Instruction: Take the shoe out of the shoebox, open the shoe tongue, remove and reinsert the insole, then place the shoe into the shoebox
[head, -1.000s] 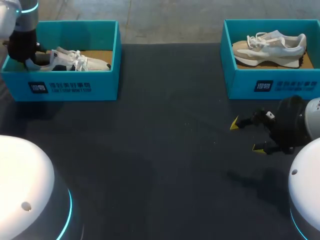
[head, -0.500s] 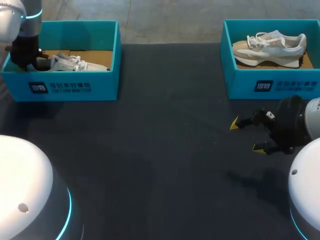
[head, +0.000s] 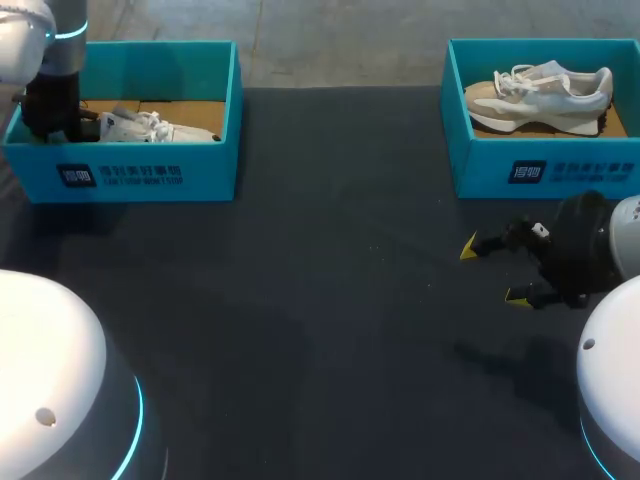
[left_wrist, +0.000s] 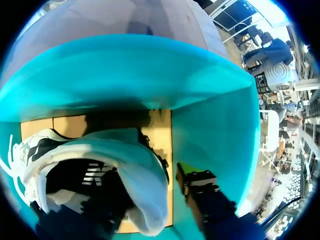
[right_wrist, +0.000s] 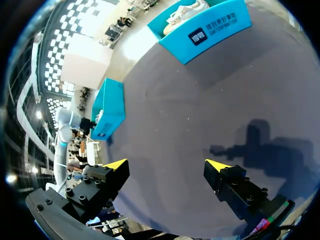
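Left gripper (left_wrist: 152, 187) sits at the shoe (left_wrist: 100, 150) heel inside the shoebox (left_wrist: 125, 75), grip unclear; settle the sole flat before release. Right gripper (right_wrist: 167, 164) hangs spread, nothing between its fingers

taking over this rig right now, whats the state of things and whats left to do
Left gripper: down in the left box, at the heel of the left shoe; grip cannot be told.
Right gripper: fingers open, holding nothing, over the table in front of the right box, which holds the right shoe.
Done: unclear. Both shoes lie in their boxes; nothing shows whether the insole step happened.
Left: check the left grip and insole before going on.
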